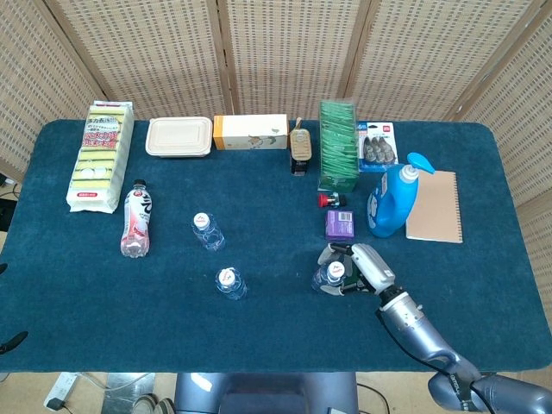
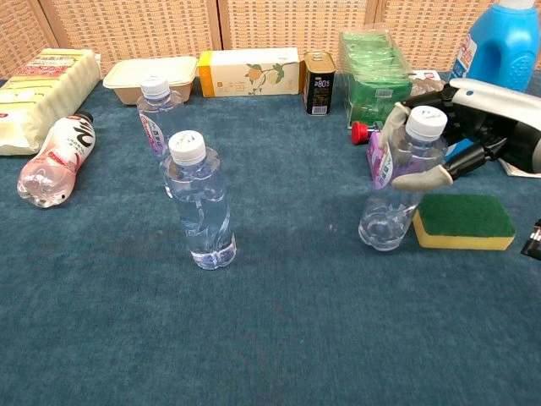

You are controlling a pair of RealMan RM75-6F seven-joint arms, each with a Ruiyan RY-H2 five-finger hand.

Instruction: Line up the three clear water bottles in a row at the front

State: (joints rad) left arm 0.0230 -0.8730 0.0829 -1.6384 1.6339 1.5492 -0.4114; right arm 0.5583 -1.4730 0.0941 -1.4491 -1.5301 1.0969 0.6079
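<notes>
**Right hand on the third water bottle, right of centre**

Right hand is wrapped around the upper part of the right clear water bottle: fingers curled round the neck and shoulder from behind, thumb across the front just below the cap. Bottle is upright with its base on the blue cloth. In the head view the same hand cups the bottle from the right.

Just right of that bottle, touching or nearly touching its base: a green-and-yellow sponge. Behind the bottle, a small purple box, mostly hidden in the chest view.

The other two clear bottles stand upright on the left half: front one nearer the front edge, rear one behind it and slightly left. Head view shows them apart, front and rear. The three are not in one row; the held bottle sits roughly level with the front one.

Pink drink bottle lies on its side at far left. Blue detergent bottle stands behind the right hand, with a notebook beside it.

Left hand's fingertips visible at the left edge of the head view.
</notes>
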